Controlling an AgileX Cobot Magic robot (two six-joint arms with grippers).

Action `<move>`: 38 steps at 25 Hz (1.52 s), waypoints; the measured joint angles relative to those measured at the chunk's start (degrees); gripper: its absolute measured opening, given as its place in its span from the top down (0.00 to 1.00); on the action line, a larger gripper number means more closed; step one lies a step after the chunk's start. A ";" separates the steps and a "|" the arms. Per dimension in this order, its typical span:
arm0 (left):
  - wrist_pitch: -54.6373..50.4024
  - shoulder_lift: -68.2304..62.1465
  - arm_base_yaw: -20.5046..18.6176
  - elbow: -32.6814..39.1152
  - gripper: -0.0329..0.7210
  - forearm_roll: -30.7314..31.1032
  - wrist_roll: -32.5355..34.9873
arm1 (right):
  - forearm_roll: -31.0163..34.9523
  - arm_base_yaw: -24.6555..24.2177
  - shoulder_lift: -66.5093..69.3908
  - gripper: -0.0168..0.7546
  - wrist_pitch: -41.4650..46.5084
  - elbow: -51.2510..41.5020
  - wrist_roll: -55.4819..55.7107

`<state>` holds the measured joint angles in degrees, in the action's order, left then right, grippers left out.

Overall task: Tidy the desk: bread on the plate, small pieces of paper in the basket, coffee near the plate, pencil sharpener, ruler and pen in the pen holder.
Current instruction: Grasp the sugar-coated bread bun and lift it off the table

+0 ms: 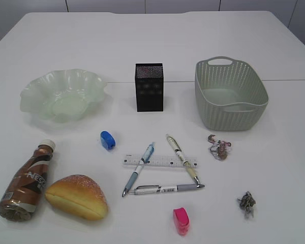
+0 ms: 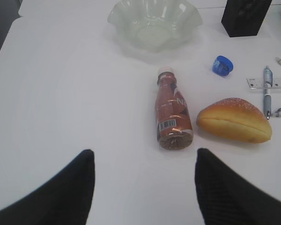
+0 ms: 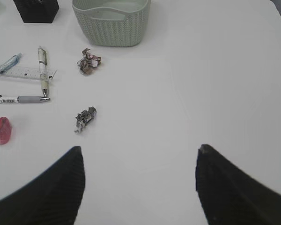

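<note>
On the white desk [image 1: 279, 157] the coffee [image 1: 28, 181] lies on its side beside the bread [image 1: 77, 196], front left. Behind them is the green plate [image 1: 35, 94], holding nothing. The ruler [image 1: 160, 162] lies mid-desk under a blue pen [image 1: 139, 169] and a cream pen [image 1: 182, 157], with a grey pen [image 1: 165, 189] in front. A blue pencil sharpener [image 1: 108, 140] and a pink one [image 1: 181, 221] lie apart. Pinkish paper [image 1: 219, 147] and grey paper [image 1: 247, 203] lie before the basket [image 1: 229, 114]. The pen holder [image 1: 149, 86] stands centre back. My left gripper [image 2: 144, 154] is open short of the coffee [image 2: 173, 112]. My right gripper [image 3: 140, 150] is open, right of the grey paper [image 3: 85, 118].
A seam between two tabletops runs across under the basket. Neither arm shows in the exterior view. Bare white surface stretches along the right side and the far back.
</note>
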<state>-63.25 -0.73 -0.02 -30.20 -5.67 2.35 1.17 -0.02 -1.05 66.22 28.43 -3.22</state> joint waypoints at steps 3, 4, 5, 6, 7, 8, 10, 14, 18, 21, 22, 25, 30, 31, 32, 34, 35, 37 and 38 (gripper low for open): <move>0.00 0.00 0.00 0.00 0.31 0.00 0.00 | 0.00 0.00 0.00 0.27 0.00 0.00 0.00; 0.00 0.00 0.00 0.00 0.31 0.00 0.00 | 0.00 0.00 0.00 0.27 0.00 0.00 0.00; 0.00 0.00 0.00 0.00 0.31 0.00 0.00 | 0.00 0.00 0.00 0.27 0.00 0.00 0.00; 0.00 0.00 0.00 0.00 0.31 0.00 0.00 | 0.00 0.00 0.00 0.27 0.00 0.00 0.00; 0.00 0.00 0.00 0.00 0.31 0.00 0.00 | 0.00 0.00 0.00 0.27 0.00 0.00 0.00; 0.00 0.00 0.00 0.00 0.31 0.00 0.00 | 0.00 0.00 0.00 0.27 0.00 0.00 0.00; 0.00 0.00 0.00 0.00 0.31 0.00 0.00 | 0.00 0.00 0.00 0.27 0.00 0.00 0.00; 0.00 0.00 0.00 0.00 0.31 0.00 0.00 | 0.00 0.00 0.00 0.27 0.00 0.00 0.00; 0.00 0.00 0.00 0.00 0.31 0.00 0.00 | 0.00 0.00 0.00 0.27 0.00 0.00 0.00; 0.00 0.00 0.00 0.00 0.31 -0.14 0.00 | 0.00 0.00 0.00 0.27 0.00 0.00 0.00; 0.00 0.00 0.00 0.00 0.31 -0.17 0.00 | 0.00 0.00 0.00 0.27 0.00 0.00 0.00; 0.00 0.00 0.00 0.00 0.31 -0.40 0.00 | 0.00 0.00 0.00 0.27 0.00 0.00 0.00; 0.00 0.00 0.00 0.00 0.31 -0.49 0.00 | 0.00 0.00 0.00 0.27 0.00 0.00 0.00; 0.00 0.00 0.00 0.00 0.31 -0.49 0.00 | 0.00 0.00 0.00 0.27 0.00 0.00 0.00; 0.00 0.00 0.00 0.00 0.31 -0.49 0.00 | 0.00 0.00 0.00 0.27 0.00 0.00 0.00; 0.00 0.00 0.00 0.00 0.31 -0.49 0.00 | 0.00 0.00 0.00 0.27 0.00 0.00 0.00; 0.00 0.00 0.00 0.00 0.31 -0.49 0.00 | 0.00 0.00 0.00 0.27 0.00 0.00 0.00; 0.00 0.00 0.00 0.00 0.31 -0.49 0.00 | 0.24 0.00 0.00 0.27 0.00 0.00 0.00; 0.00 0.00 0.00 0.00 0.31 -0.49 0.00 | 0.38 0.00 0.00 0.27 0.00 0.00 0.00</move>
<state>-63.25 -0.73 -0.02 -30.20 -6.17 2.35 1.55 -0.02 -1.05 66.22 28.43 -3.22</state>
